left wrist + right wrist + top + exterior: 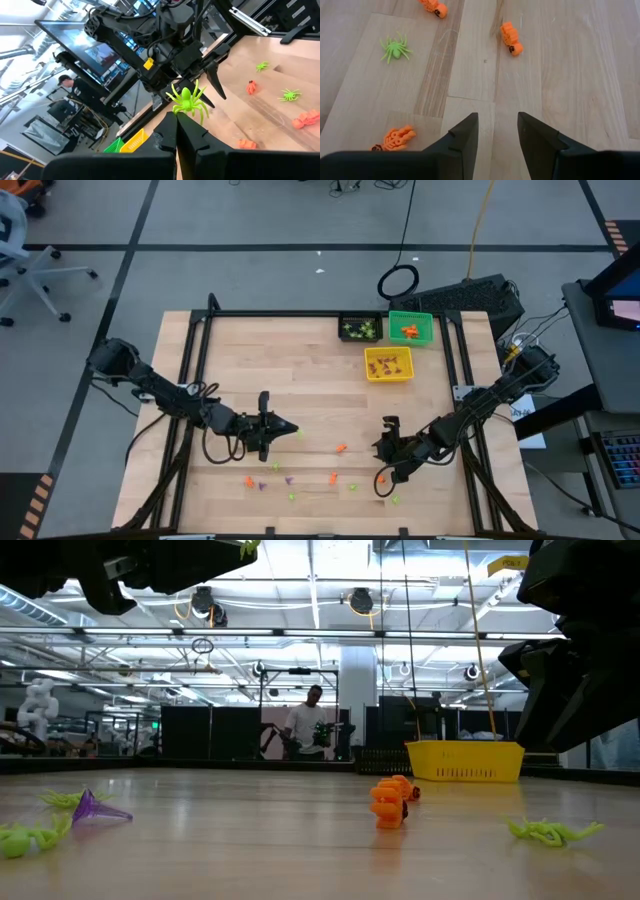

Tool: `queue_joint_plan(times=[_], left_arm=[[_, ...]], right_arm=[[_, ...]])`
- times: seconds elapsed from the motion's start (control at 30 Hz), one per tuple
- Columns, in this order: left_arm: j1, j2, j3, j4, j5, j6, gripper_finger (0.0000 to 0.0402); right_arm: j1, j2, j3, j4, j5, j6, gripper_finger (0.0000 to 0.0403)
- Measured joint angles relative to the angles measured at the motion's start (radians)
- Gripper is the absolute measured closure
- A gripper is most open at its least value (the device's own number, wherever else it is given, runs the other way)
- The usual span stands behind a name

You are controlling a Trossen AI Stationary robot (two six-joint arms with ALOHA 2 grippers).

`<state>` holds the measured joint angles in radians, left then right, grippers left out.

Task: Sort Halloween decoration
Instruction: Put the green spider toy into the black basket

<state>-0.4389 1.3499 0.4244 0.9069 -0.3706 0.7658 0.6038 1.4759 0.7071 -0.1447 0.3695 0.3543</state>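
Observation:
Small orange, purple and light-green trinkets lie scattered on the near half of the wooden table, such as an orange one, a purple one and a green one. My left gripper is left of the middle, above the table, shut on a light-green spider. My right gripper is open and empty over the scatter's right part. It points down at bare wood, with an orange trinket and a green spider beyond it. My left gripper pinches the light-green spider between its two fingertips, by its rear legs. The fingers lie about level and point toward the table's right edge. The spider sticks out past the tips, lifted clear of the table; it also shows in the low view.
Three square bins stand at the far right: black, green, yellow, each with trinkets inside. In the low view an orange trinket, a green spider and a purple one lie near. A person stands beyond the table.

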Motion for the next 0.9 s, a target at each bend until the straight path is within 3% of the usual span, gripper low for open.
queue_joint_plan(times=[0.4,0.9], left_arm=[[0.000,0.000,0.000,0.000,0.000,-0.142,0.0402],[0.000,0.000,0.000,0.000,0.000,-0.579,0.0402]], right_arm=[[0.000,0.000,0.000,0.000,0.000,0.000,0.0279],[0.000,0.000,0.000,0.000,0.000,0.000,0.0279]])
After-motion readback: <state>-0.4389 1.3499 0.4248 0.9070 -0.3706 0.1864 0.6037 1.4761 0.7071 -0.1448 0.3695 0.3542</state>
